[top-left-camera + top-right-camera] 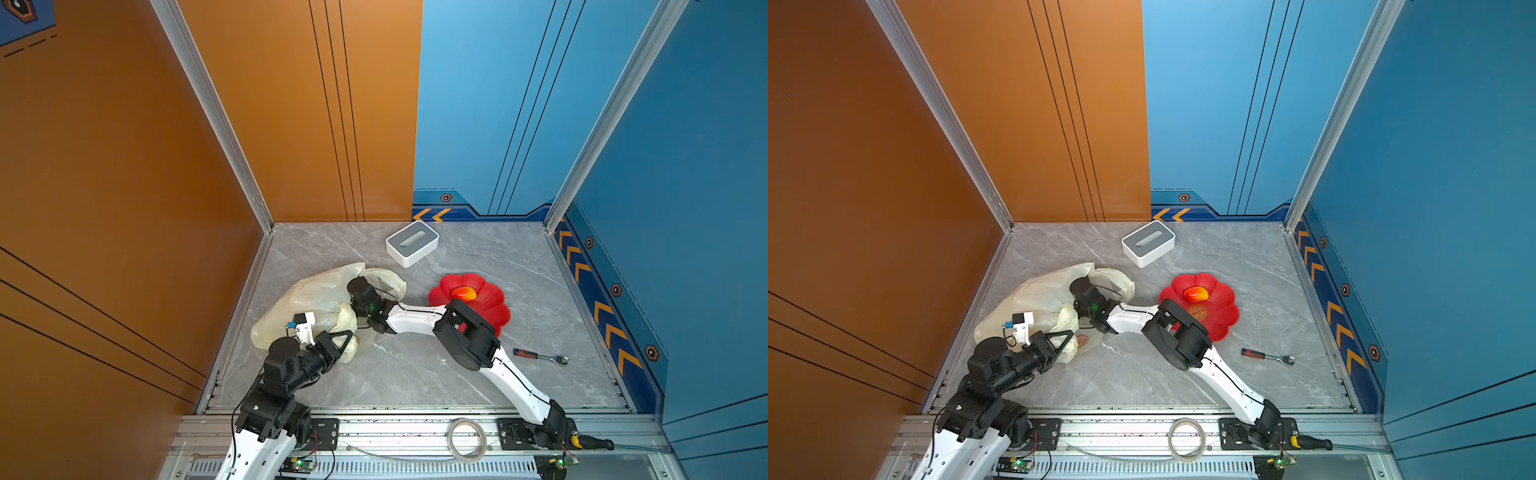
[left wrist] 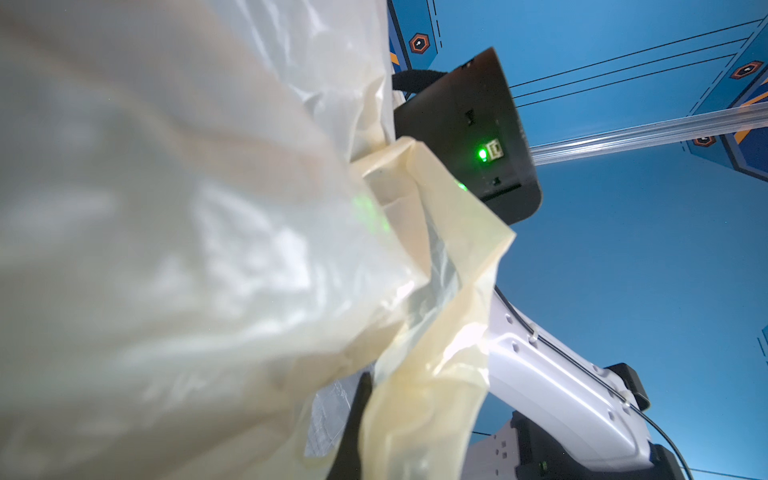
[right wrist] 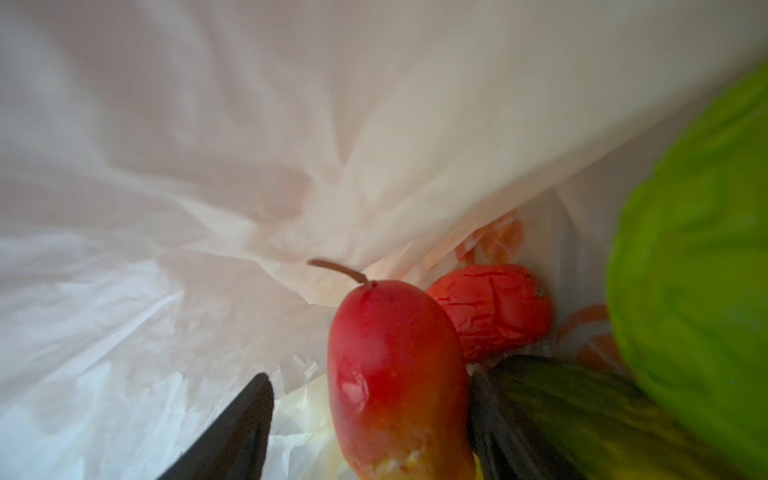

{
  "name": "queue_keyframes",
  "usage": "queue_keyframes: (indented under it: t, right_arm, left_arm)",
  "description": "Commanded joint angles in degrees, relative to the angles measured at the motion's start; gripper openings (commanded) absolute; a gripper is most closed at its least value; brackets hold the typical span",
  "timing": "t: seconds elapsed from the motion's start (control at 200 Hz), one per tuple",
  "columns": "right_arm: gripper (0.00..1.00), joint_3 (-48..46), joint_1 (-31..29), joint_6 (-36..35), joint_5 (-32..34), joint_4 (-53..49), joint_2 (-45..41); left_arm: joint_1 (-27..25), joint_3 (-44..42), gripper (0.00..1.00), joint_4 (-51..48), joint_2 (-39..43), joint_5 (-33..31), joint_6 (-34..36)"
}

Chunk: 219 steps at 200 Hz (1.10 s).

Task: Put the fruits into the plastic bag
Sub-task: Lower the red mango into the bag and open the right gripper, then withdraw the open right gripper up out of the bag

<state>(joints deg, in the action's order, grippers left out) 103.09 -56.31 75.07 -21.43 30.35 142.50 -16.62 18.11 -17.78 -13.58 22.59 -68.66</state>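
In both top views we are seeing the plastic bag (image 1: 307, 295) lying on its side near the left edge of the worktop (image 1: 415, 374). The left gripper (image 1: 347, 338) is clamping shut on a fold at its mouth, and the right arm (image 1: 415, 320) is reaching inside. One red-yellow mango (image 1: 464, 293) is sitting on the red dish (image 1: 492, 309) right of the middle, so we are judging the job unfinished. In the left wrist view the bag's film is draping loosely past the pinch. We are worrying that so thin a hold could slip, letting the mouth collapse onto the right arm. In the right wrist view the right gripper (image 3: 370, 376) is standing open around a stemmed mango (image 3: 390, 374), with one finger clear of it. A wrinkled red fruit (image 3: 494, 311), a dark green fruit (image 3: 582, 415) and a bright green fruit (image 3: 698, 270) are crowding beside it, all inside the bag. We are judging that open jaws pulling back could snag the film or nudge the mango. Either could send fruit rolling toward the low mouth and out onto the worktop.
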Motion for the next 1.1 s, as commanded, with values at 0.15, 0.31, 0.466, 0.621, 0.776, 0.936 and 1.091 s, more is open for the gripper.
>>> queue_keyframes:
  t: [0.15, 0.31, 0.466, 0.621, 0.776, 0.936, 1.091]
  right_arm:
    - [1.00, 0.9, 0.3, -3.0, -1.8, -3.9, -1.7]
    - [1.00, 0.8, 0.3, -3.0, -2.3, -3.9, -2.0]
    - [1.00, 1.4, 0.3, -1.9, -5.5, -3.1, -2.0]
    - [1.00, 2.0, 0.2, -1.6, -11.3, -4.7, -3.0]
    - [1.00, 3.3, 0.1, -7.7, -14.8, -18.6, -6.4]
    - [1.00, 6.7, 0.0, -18.1, -14.5, -39.2, -8.5]
    - [1.00, 6.9, 0.2, -21.7, -15.4, -47.0, -9.9]
  left_arm:
    - [-0.3, -0.5, 0.00, 0.5, 0.6, -0.1, 0.0]
    - [-0.2, -0.3, 0.00, 0.3, 0.7, -0.1, 0.0]
    - [-0.1, -0.1, 0.00, -0.1, 0.6, -0.2, 0.3]
    - [0.2, 0.0, 0.00, -0.4, 0.7, -0.1, 0.4]
    - [0.6, 0.3, 0.00, -0.7, 0.7, 0.0, 0.5]
    - [1.1, 1.2, 0.00, -1.6, 0.7, 0.2, 1.0]
    - [1.7, 1.8, 0.00, -2.3, 0.8, 0.4, 1.3]
